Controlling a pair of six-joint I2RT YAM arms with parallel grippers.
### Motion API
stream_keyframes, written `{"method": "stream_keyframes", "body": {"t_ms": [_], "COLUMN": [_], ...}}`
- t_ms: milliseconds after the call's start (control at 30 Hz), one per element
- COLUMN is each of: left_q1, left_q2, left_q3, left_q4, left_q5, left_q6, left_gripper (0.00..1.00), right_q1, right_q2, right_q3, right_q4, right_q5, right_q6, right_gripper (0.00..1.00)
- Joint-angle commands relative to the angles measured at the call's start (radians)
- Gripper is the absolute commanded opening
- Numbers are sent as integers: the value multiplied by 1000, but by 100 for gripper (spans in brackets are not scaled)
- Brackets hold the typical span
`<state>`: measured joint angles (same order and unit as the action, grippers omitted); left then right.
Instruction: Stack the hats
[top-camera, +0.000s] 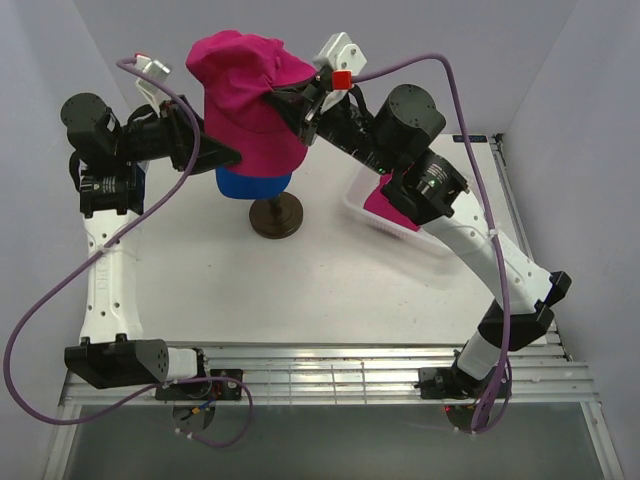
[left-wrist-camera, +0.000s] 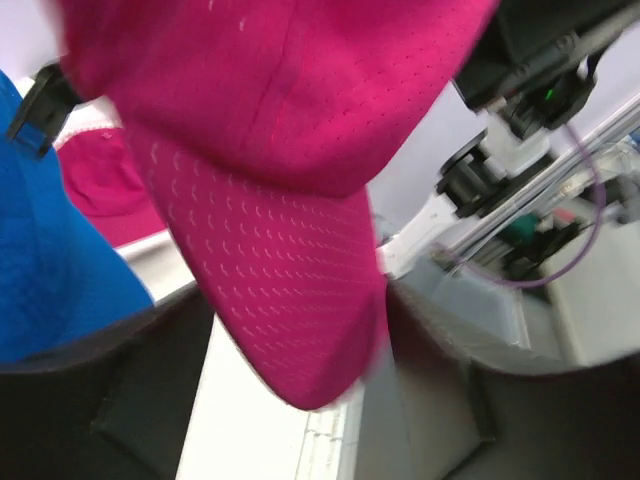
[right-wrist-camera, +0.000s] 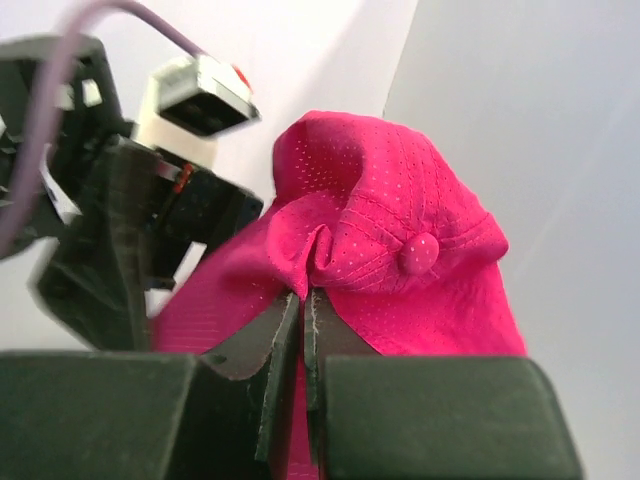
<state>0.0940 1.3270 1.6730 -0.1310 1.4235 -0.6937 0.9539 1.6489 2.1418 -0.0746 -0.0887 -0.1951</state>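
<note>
Magenta cap (top-camera: 250, 90), bunched, draped over blue cap (top-camera: 250, 186); second magenta cap (top-camera: 384, 206) seemingly in basket (top-camera: 412, 244)

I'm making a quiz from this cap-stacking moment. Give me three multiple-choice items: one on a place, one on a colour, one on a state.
1. Where is the loose pink cap?
A) in the basket
B) on the stand
C) on the bare table

2. What colour is the cap under the raised pink cap?
A) green
B) blue
C) white

3. How is the right gripper?
A) wide open
B) shut on nothing
C) shut on the raised pink cap

Answers:
1 A: the loose pink cap lies inside the white mesh walls.
2 B: the blue cap shows just below the pink one.
3 C: its fingers pinch a fold of the pink fabric.
</note>
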Motion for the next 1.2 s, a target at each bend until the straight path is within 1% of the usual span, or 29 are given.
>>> {"method": "stream_keyframes", "body": {"t_ms": [0,67,100,133,233,267,300,333,367,400,433,467,500,533,567,633,667,700,733,767,800,867,900,967,1033,1100,1167], "left_q1": [-5,-5,-5,-4,-4,-5,-5,-4,-4,-4,-5,-4,-4,-4,-2,3,4,4,7,9,10,12,10,12,12,12,12], "left_q2": [-12,-14,-8,-6,5,8,15,20,23,27,32,32,32,38,43,52,58,60,61,58,55,48,43,40,38,38,41], "left_q3": [-33,-58,-55,-50,-32,-27,-24,-19,-10,-9,-9,-13,-27,-35,-44,-71,-71,-68,-67,-68,-71,-81,-84,-84,-82,-78,-75], "left_q4": [187,269,280,281,327,359,431,465,520,553,585,660,703,747,846,945,971,972,972,972,972,970,970,963,961,961,959], "left_q5": [0,18,15,11,-3,-5,-5,-5,-6,-11,-14,-17,-29,-34,-40,-66,-72,-75,-78,-80,-78,-80,-78,-77,-75,-75,-75], "left_q6": [-154,-225,-252,-257,-312,-344,-380,-445,-475,-506,-570,-607,-647,-688,-776,-869,-888,-888,-889,-891,-889,-891,-891,-889,-891,-891,-894], "left_gripper": [52,26,15,0,0,0,0,0,0,0,0,0,0,0,0,0,0,0,0,0,0,0,0,0,0,0,0], "right_q1": [13,13,13,13,13,13,13,13,13,13,13,13,14,17,23,60,81,107,167,193,235,261,270,286,286,286,286], "right_q2": [11,18,20,23,15,-3,-17,-35,-82,-109,-139,-211,-250,-295,-383,-455,-487,-486,-479,-445,-425,-350,-319,-228,-184,-163,-164], "right_q3": [56,56,58,59,38,21,-2,-63,-100,-140,-179,-276,-336,-399,-530,-661,-753,-773,-784,-790,-803,-806,-768,-708,-669,-669,-671], "right_q4": [108,113,111,107,92,93,99,120,136,154,170,217,248,278,345,428,515,542,562,582,639,723,731,737,763,768,754], "right_q5": [18,20,20,24,58,76,84,152,182,214,275,305,314,275,232,120,115,127,174,197,216,270,280,331,357,357,333], "right_q6": [-15,-17,-23,-27,-64,-75,-90,-137,-167,-196,-228,-294,-329,-364,-444,-532,-623,-679,-737,-801,-936,-1048,-1131,-1179,-1246,-1276,-1256], "right_gripper": [8,8,8,8,8,14,44,61,77,89,89,89,90,89,89,94,97,95,93,93,93,91,92,92,93,93,93]}}
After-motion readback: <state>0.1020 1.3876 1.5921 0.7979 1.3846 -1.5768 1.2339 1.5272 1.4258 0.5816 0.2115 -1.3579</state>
